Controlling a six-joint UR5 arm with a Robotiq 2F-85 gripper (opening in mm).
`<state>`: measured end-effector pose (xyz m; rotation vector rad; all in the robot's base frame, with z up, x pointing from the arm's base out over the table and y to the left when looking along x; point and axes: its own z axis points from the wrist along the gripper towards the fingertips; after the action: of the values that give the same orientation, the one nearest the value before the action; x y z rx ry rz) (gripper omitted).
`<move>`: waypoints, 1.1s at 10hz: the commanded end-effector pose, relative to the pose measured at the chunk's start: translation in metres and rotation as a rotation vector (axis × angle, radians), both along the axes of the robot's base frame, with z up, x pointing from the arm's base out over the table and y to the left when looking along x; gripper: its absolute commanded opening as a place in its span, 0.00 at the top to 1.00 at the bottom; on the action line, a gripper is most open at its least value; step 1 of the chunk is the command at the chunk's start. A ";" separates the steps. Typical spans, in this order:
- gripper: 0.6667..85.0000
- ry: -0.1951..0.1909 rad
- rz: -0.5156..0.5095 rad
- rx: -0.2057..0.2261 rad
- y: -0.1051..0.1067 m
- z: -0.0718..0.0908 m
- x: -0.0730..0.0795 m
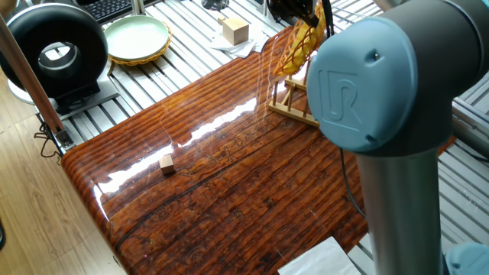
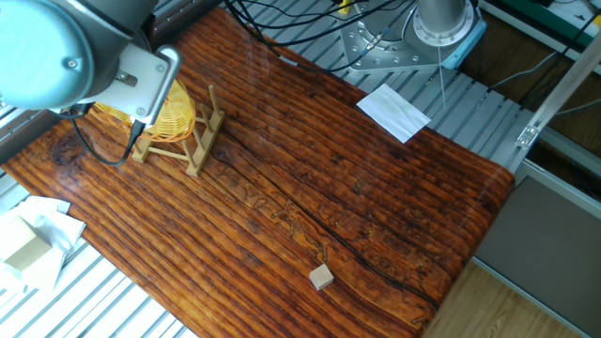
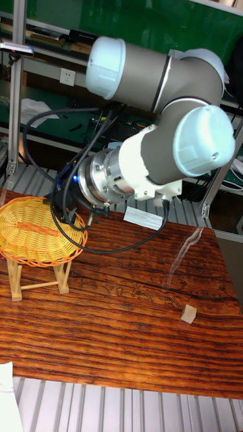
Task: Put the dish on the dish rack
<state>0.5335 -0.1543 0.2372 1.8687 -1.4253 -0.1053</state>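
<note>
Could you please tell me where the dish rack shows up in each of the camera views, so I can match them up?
One fixed view: the dish rack is at upper centre-right, partly behind the arm.
The other fixed view: it stands at upper left, on the table's far-left end.
Tall fixed view: it is at the left edge, under the dish.
Shared landmark: the small wooden block on the table.

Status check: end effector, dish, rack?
End effector at the dish rim, grip unclear. Dish on edge above the dish rack. Nothing blocking the pegs.
</note>
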 end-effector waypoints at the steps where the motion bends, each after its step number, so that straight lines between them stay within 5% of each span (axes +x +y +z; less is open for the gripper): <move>1: 1.00 0.041 -0.010 0.052 0.001 -0.010 -0.010; 6: 1.00 0.081 -0.028 0.076 0.004 -0.011 -0.021; 11: 1.00 0.121 -0.038 0.147 0.012 -0.027 -0.023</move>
<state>0.5121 -0.1480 0.2180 1.8943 -1.4044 -0.2896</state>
